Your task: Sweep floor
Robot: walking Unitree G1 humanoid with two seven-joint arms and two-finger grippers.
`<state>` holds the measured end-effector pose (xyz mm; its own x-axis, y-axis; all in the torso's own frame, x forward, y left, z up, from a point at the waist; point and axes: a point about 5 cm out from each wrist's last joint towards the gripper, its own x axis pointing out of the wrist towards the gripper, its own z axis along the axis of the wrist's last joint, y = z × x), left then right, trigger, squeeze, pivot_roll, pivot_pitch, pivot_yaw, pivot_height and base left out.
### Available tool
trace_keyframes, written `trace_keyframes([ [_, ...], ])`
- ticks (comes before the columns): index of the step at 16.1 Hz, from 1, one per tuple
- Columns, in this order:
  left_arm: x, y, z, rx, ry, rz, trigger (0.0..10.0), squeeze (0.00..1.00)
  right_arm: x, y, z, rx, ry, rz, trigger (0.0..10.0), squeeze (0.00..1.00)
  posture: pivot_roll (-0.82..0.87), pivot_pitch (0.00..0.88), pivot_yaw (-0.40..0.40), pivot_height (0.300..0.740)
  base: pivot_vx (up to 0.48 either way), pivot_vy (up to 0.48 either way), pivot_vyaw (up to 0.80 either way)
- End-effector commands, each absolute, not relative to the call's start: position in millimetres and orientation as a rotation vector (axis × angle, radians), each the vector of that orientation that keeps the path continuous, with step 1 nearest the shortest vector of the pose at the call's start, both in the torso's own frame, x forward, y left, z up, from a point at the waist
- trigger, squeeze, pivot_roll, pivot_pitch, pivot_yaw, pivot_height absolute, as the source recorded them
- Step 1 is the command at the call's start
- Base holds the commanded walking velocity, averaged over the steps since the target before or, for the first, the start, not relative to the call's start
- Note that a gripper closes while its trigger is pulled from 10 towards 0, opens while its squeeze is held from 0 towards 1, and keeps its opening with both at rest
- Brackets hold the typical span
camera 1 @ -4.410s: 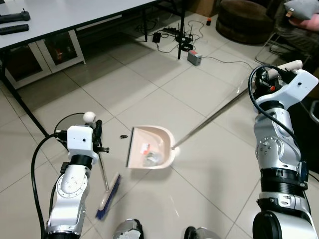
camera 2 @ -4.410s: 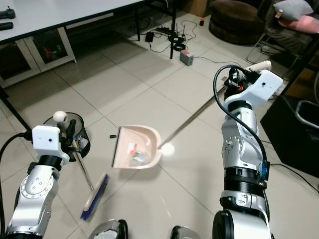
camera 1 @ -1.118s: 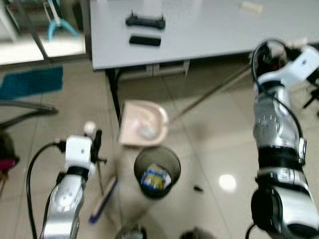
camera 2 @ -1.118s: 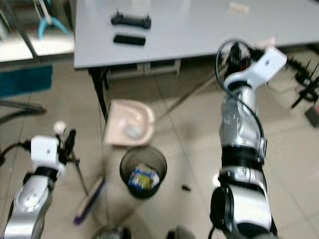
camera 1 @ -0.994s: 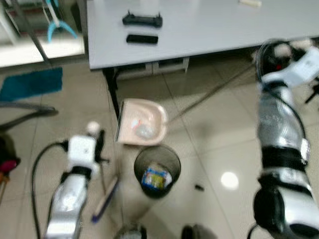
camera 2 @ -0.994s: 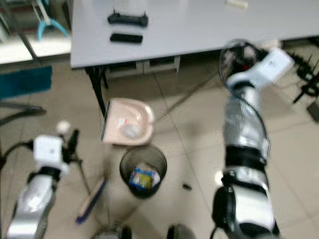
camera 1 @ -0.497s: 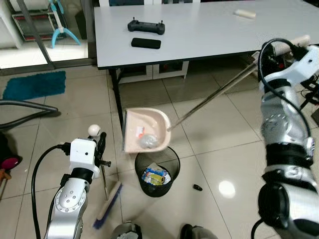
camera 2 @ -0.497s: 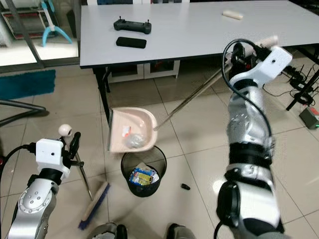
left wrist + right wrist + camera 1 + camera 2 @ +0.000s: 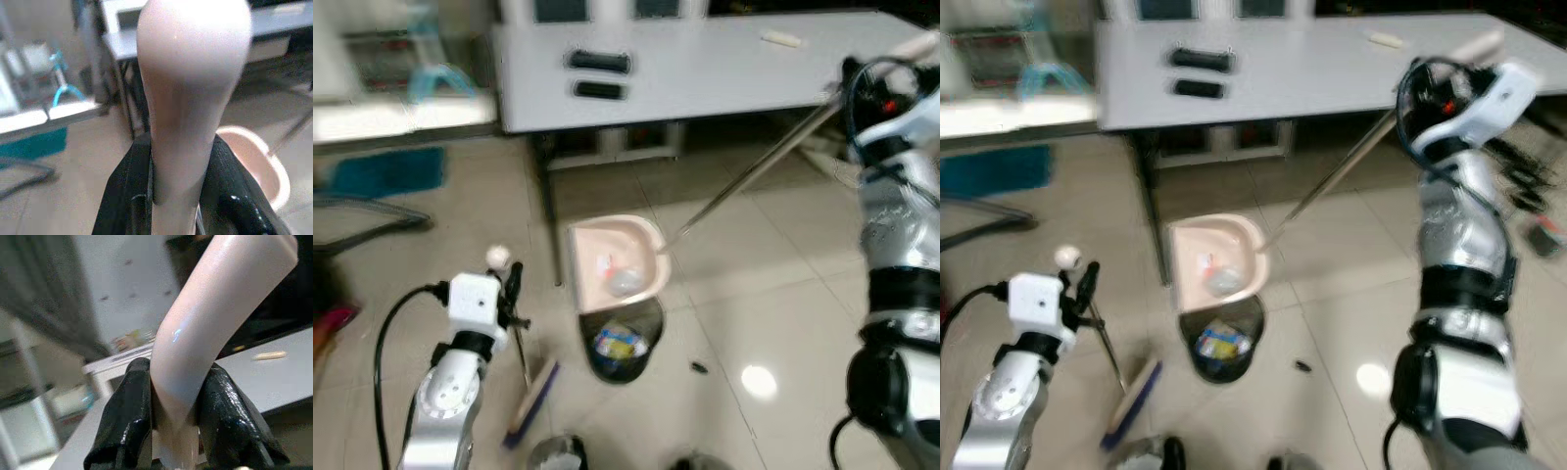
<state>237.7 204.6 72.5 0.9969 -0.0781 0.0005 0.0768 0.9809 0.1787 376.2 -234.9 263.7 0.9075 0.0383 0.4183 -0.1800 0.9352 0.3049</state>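
A pink dustpan (image 9: 617, 266) with bits of rubbish in it hangs tilted just above a black wire bin (image 9: 623, 345). Its long metal pole (image 9: 754, 168) runs up to my right gripper (image 9: 867, 82), raised at the upper right. There the black fingers (image 9: 125, 421) are shut on the pole's pink grip (image 9: 205, 342). My left gripper (image 9: 513, 286), low on the left, is shut on the broom's pink handle top (image 9: 190, 98). The broom's blue bristles (image 9: 534, 401) rest on the tiles beside the bin.
A grey table (image 9: 724, 54) stands behind, with a black controller (image 9: 599, 61) and a black remote (image 9: 597, 89) on it. Its dark leg (image 9: 548, 211) comes down just left of the dustpan. A small black scrap (image 9: 700, 368) lies right of the bin. A blue mat (image 9: 386, 171) lies far left.
The dustpan has come a little nearer and now overlaps the bin's rim. The view has shifted and blurred. Both grippers keep their holds.
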Motion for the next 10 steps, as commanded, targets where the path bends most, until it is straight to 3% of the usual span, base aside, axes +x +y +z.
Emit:
trace_keyframes([
  [1,241.6,203.9,77.5,0.193,-0.027,-0.090,10.0,0.00,375.0,-229.3,275.3,0.345,-0.481,0.156,10.0,0.00,0.10,0.105,-0.007,0.740,0.000,0.000,0.00],
  [6,241.4,202.3,75.0,0.193,-0.024,-0.099,10.0,0.00,378.2,-202.7,266.2,0.256,-0.508,0.184,10.0,0.00,0.10,0.105,-0.006,0.740,0.000,0.000,0.00],
  [10,238.6,201.4,72.7,0.191,-0.019,-0.099,10.0,0.00,378.3,-197.4,265.1,0.254,-0.533,0.201,10.0,0.00,0.10,0.108,-0.008,0.740,0.000,0.000,0.00],
])
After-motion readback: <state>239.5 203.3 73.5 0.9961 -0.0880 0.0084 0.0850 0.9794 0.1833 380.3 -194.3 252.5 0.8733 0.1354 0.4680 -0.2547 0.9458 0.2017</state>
